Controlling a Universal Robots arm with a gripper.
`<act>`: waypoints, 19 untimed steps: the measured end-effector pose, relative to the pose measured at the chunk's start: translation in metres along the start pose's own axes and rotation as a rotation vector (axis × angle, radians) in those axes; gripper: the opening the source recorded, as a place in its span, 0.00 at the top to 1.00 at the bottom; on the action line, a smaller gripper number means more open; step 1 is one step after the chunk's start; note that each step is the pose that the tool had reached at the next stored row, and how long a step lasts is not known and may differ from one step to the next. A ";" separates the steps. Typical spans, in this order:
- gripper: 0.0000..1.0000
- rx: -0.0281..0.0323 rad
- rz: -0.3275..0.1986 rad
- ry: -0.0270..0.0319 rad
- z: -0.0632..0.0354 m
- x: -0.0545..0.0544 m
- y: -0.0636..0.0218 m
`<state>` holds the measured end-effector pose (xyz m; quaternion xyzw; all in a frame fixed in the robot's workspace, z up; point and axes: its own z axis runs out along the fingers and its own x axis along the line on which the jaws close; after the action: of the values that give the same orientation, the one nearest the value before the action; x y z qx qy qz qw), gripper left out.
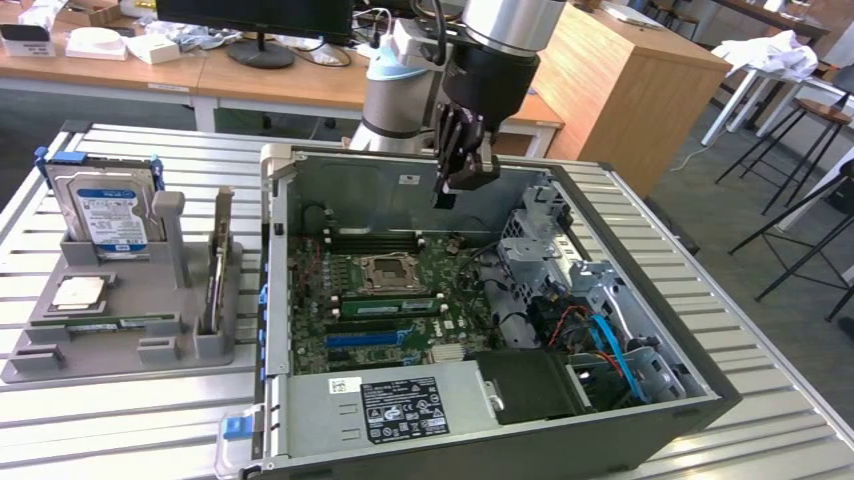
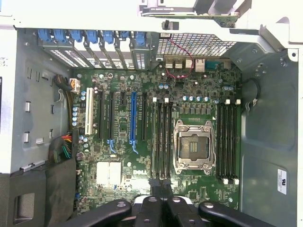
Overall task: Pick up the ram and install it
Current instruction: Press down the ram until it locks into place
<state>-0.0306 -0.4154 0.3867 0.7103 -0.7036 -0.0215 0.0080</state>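
The ram (image 1: 102, 322) is a thin green stick lying flat along the front of the grey holder (image 1: 160, 352), on the metal table at the exterior view's left. My gripper (image 1: 451, 192) hangs well away from it, above the back of the open computer case (image 1: 280, 300), pointing down, fingers together and nothing between them. In the wrist view the gripper (image 2: 161, 183) looks straight down on the motherboard (image 2: 189, 90). Black memory slots (image 2: 162, 139) run on one side of the silver processor socket (image 2: 194, 145), and more memory slots (image 2: 227, 139) on the other side.
The holder also carries an upright blue-labelled hard drive (image 1: 110, 215), a square silver processor chip (image 1: 80, 292) and a thin board standing on edge (image 1: 216, 265). Inside the case are a drive cage (image 1: 547, 240), cables (image 1: 607, 335) and the power supply (image 1: 387, 405). Desks stand behind.
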 end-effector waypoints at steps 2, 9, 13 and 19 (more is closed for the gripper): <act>0.90 0.0000 0.000 0.0001 0.0000 0.000 0.0000; 0.90 0.0001 0.000 0.0001 0.0000 0.000 0.0000; 0.90 0.0003 0.000 0.0000 0.0002 0.000 -0.0013; 0.90 0.0003 0.000 -0.0001 0.0004 0.000 -0.0055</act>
<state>-0.0252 -0.4154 0.3860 0.7102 -0.7036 -0.0214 0.0079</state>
